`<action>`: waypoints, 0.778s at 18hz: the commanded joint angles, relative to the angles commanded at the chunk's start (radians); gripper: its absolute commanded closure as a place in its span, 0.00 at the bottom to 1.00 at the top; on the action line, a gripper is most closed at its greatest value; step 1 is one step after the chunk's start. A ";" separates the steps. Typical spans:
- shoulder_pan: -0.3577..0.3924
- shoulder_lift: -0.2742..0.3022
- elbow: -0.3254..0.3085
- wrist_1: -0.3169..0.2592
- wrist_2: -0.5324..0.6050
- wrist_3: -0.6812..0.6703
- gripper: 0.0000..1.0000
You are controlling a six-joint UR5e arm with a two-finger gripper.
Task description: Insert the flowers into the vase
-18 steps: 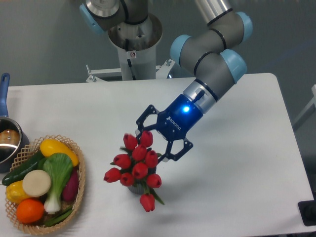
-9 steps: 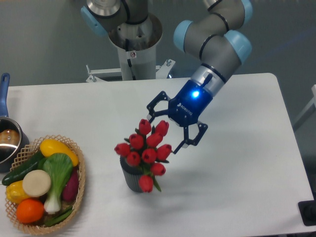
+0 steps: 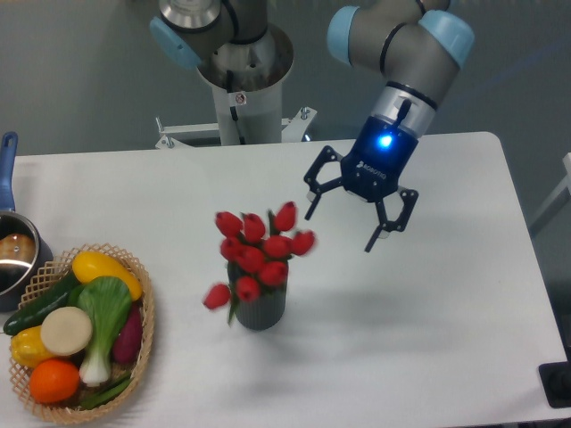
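The flowers (image 3: 257, 252) stand in the vase (image 3: 260, 309), and the tool (image 3: 346, 229), released, hangs at their 2 o'clock, so the task looks done.

I see my arm reaching in from the upper middle, its grey links and pale blue joint caps bending down over the right half of the table. The wrist points more level than down, toward the camera's side of the table, with a blue light glowing on the dark blue body of the gripper (image 3: 342, 228). Its two fingers (image 3: 311, 206) are spread wide apart, nothing between them, tips hanging free above the tabletop and angled a little leftward.
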 joint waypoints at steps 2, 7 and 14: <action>-0.002 0.009 -0.002 0.000 0.109 0.002 0.00; -0.011 0.035 -0.014 -0.003 0.394 0.106 0.00; -0.018 0.015 -0.021 -0.011 0.669 0.198 0.00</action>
